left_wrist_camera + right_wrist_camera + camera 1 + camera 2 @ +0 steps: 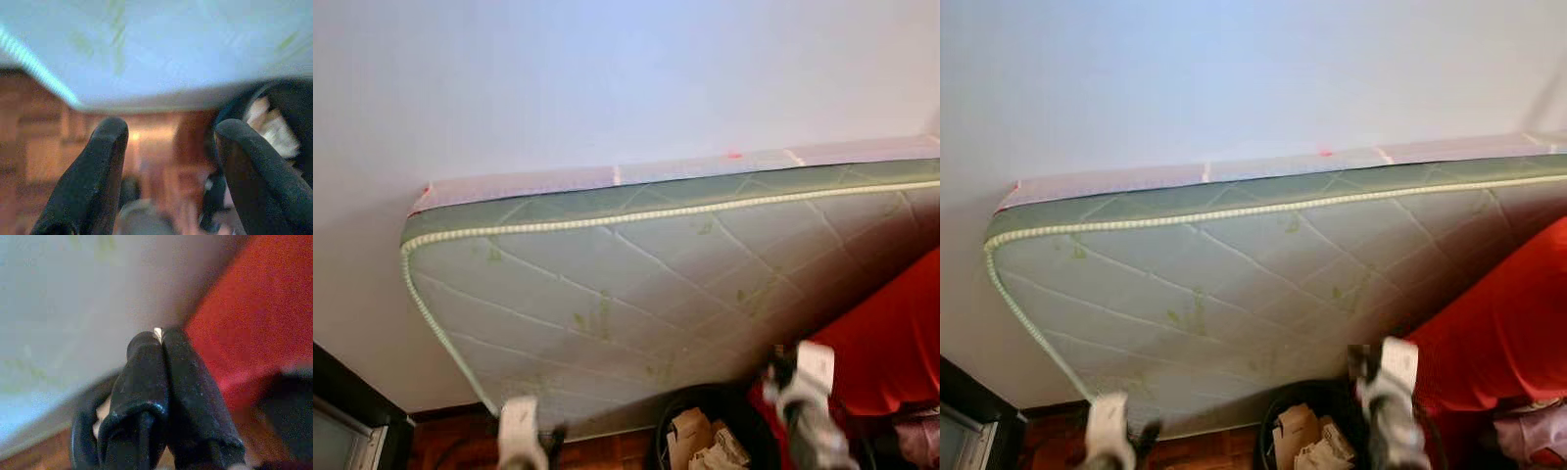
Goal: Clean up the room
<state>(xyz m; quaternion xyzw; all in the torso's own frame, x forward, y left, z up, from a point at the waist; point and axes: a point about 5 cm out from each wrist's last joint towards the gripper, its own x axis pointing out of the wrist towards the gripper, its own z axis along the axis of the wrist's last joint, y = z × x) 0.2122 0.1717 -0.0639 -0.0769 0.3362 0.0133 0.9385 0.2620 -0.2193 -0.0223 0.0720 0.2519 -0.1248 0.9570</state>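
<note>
I am holding my right pincer (161, 340) clamped on a tiny white scrap (157, 332) above the black round bin (705, 411), and a loose pinch could be dropping it onto the floor.

I counted one quilted mattress (685, 274) leaning on the wall ahead of both grippers. One black bin (705, 431) sat just below the right gripper (159, 335), with several crumpled papers (705, 441) inside; I couldn't tell how many. One red cloth (891, 343) lay beside that gripper.
</note>
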